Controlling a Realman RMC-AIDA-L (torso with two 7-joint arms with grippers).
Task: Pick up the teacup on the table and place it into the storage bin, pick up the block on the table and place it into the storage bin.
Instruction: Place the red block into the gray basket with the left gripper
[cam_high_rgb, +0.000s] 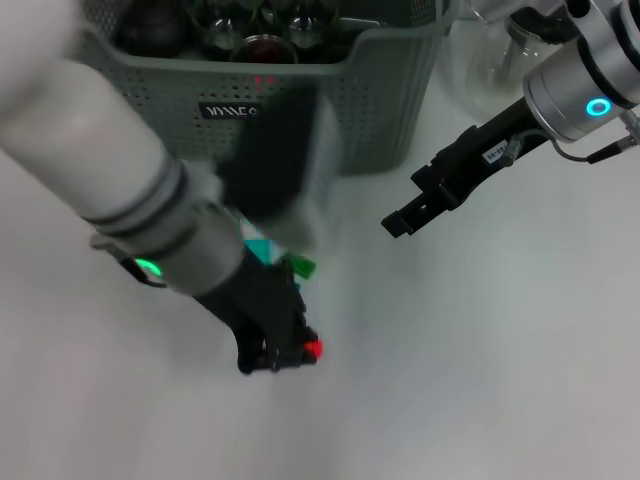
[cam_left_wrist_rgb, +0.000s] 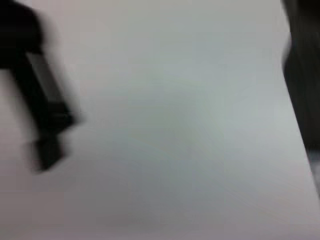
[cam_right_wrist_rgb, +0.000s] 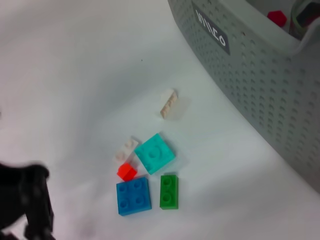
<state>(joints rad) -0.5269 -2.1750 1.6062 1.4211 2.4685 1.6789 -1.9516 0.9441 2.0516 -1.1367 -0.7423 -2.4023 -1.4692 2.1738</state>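
While the large grey-green perforated plastic storage bin already holds dark glassware, no teacup can be made out for certain, and a cluster of small plastic blocks lies loose on the white tabletop in front of it, so the block step looks unfinished. Low over that cluster, the left tool hides most of it; it grips a small red block. Just beside the bin, the right tool hovers, apparently released.
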